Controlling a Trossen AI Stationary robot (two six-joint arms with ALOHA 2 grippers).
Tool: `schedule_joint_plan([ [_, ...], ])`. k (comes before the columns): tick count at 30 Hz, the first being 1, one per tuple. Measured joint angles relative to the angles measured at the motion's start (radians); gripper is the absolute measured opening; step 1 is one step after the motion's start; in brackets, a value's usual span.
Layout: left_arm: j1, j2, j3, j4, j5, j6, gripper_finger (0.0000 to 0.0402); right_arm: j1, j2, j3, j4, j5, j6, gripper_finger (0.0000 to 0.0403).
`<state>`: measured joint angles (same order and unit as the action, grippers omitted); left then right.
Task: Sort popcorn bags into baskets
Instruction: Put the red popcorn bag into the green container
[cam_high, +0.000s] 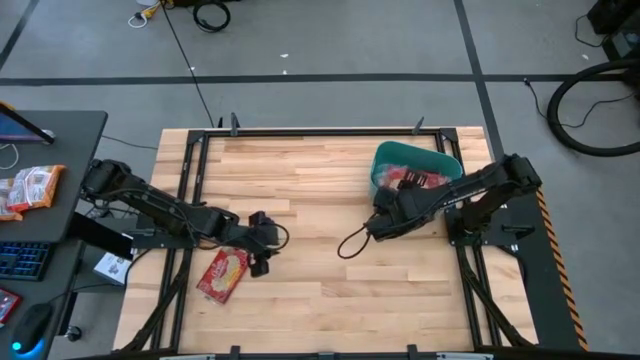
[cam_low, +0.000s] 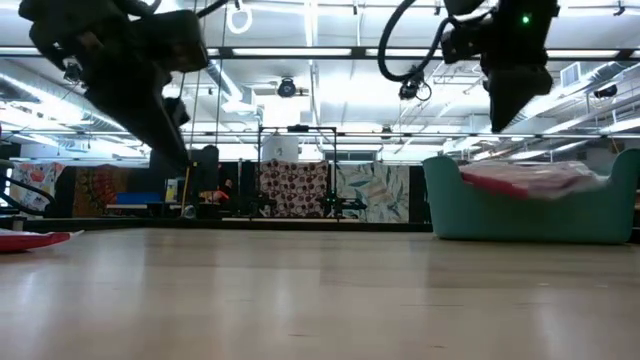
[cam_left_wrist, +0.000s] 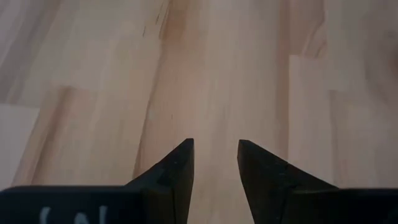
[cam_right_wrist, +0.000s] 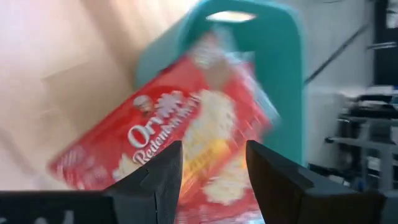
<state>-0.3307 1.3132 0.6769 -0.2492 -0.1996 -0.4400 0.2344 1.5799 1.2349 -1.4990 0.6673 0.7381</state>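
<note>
High view: wooden table (cam_high: 330, 300) w/ both arms. Right gripper (cam_high: 381, 222) sits just beside the near-left corner of the teal basket (cam_high: 385, 156), which holds red popcorn bags (cam_high: 415, 179). Left gripper (cam_high: 262, 243) hovers near a single popcorn bag on the table (cam_high: 224, 273), just beside it, not touching.

Right wrist view adds what overhead hides: fingers (cam_right_wrist: 165, 180) released, spread apart, w/ a red bag lying free beyond them against the basket wall; nothing grasped. Left wrist view: fingers (cam_left_wrist: 177, 171) parted w/ a gap, only bare wood between; its bag is out of frame.

Low view: basket at right w/ red bags rising above the rim; the loose bag shows as a thin red sliver at far left edge.

Around: side desk (cam_high: 70, 130) at left carries orange-and-white packets (cam_high: 30, 188); cables on the floor.
</note>
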Motion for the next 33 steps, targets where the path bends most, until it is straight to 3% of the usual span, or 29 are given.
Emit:
schedule_joint_plan([
  [4,-0.015,0.0,0.0,-0.044,0.002,-0.028,0.013,0.005,0.0,-0.084,0.11,-0.079,-0.037,0.0181],
  [11,-0.016,0.0,0.0,-0.041,-0.001,-0.021,0.013,0.003,-0.037,-0.242,0.213,-0.1,-0.022,0.0181],
  [15,-0.014,0.0,0.0,-0.041,-0.001,-0.02,0.013,0.007,-0.093,-0.25,0.212,-0.1,-0.001,0.0181],
  [18,-0.014,0.0,0.0,-0.032,-0.001,-0.019,0.013,0.037,-0.136,-0.213,0.245,-0.126,-0.083,0.0181],
  [22,-0.013,0.035,-0.001,0.107,-0.015,0.042,0.013,0.101,-0.159,-0.204,0.388,-0.273,-0.307,0.0181],
  [26,-0.01,0.111,-0.001,0.293,-0.016,0.149,0.013,0.157,-0.149,-0.204,0.441,-0.482,-0.34,0.0181],
  [33,0.037,0.188,-0.001,0.384,-0.016,0.165,0.013,0.239,-0.012,-0.217,0.496,-0.526,-0.275,0.0181],
])
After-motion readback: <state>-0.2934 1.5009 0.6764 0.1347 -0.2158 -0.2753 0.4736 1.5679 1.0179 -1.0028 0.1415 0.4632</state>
